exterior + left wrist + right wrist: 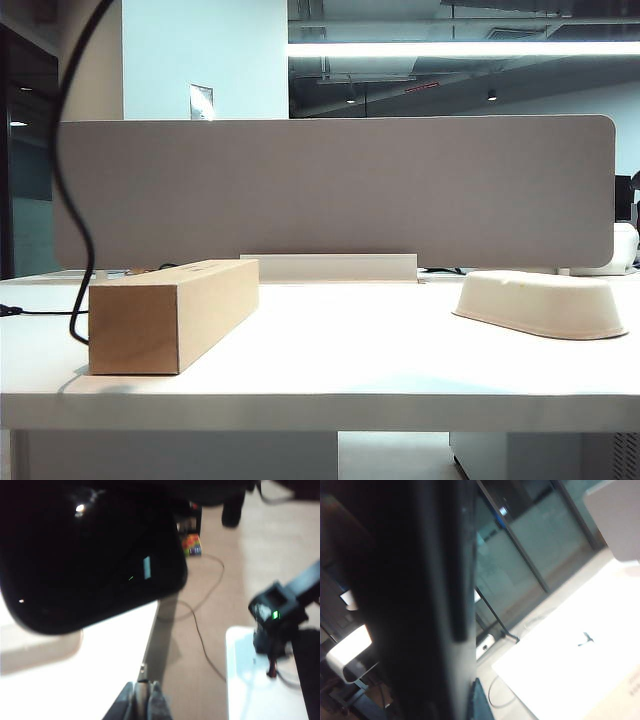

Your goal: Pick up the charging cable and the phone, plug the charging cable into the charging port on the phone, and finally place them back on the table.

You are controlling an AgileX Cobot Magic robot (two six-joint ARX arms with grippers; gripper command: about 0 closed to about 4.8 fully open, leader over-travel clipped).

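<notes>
Filling the right wrist view, the phone point(420, 600) is standing edge-on just ahead of the right tool point(472, 700), whose jaws are pinched narrow on it; only a dark finger tip is showing beneath the phone, and the grip leaves most of the body free. Held this way, the short edge with the port is probably being offered to the other arm, though the port itself cannot be made out. In the left wrist view, the left tool point(142, 700) is closed tight on the cable plug point(143, 670), its silvery tip poking out beyond the fingers toward the phone's dark glossy slab point(90, 555) hanging well ahead of it. Plug and phone are still apart. Neither tool is showing in the exterior view, where only the cable point(70, 200) is trailing down beside a box point(170, 315) on the worktop point(340, 360).
</notes>
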